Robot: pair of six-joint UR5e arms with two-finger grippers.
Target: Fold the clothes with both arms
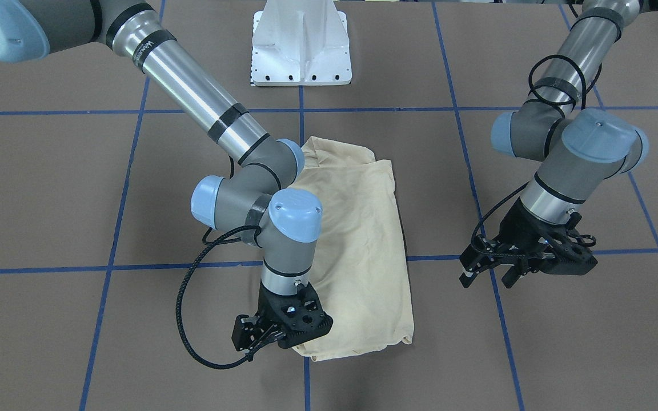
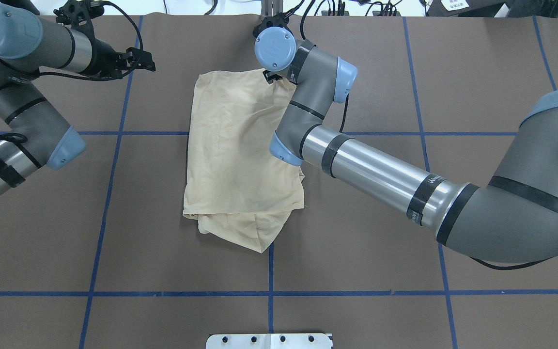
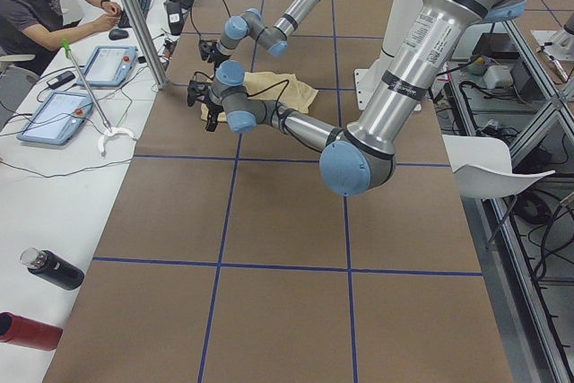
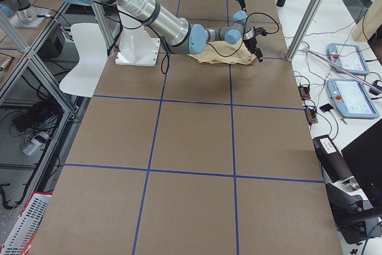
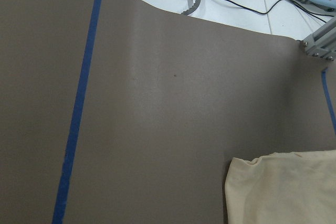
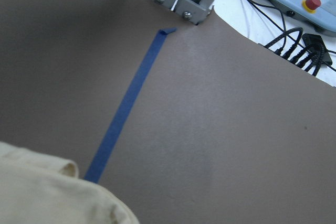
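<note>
My right arm (image 4: pixel 161 22) stretches across the table (image 4: pixel 191 147) to the cream shirt (image 4: pixel 221 55) lying near its far end. My right claw (image 4: pixel 258 44) hangs at the shirt's outer edge, perhaps touching it.

cream shirt (image 2: pixel 240 155) folded oblong, plain side up; right arm (image 2: pixel 371 169) over it, left arm (image 2: pixel 17 116) apart.

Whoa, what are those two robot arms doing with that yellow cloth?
They are folding a shirt. The cream shirt lies on the brown table, already folded into a narrow bundle with its plain side up. The right gripper hangs at the bundle's corner on the operators' side; it is open and grips no cloth. The left gripper is open and empty, off to the side and apart from the shirt.
</note>
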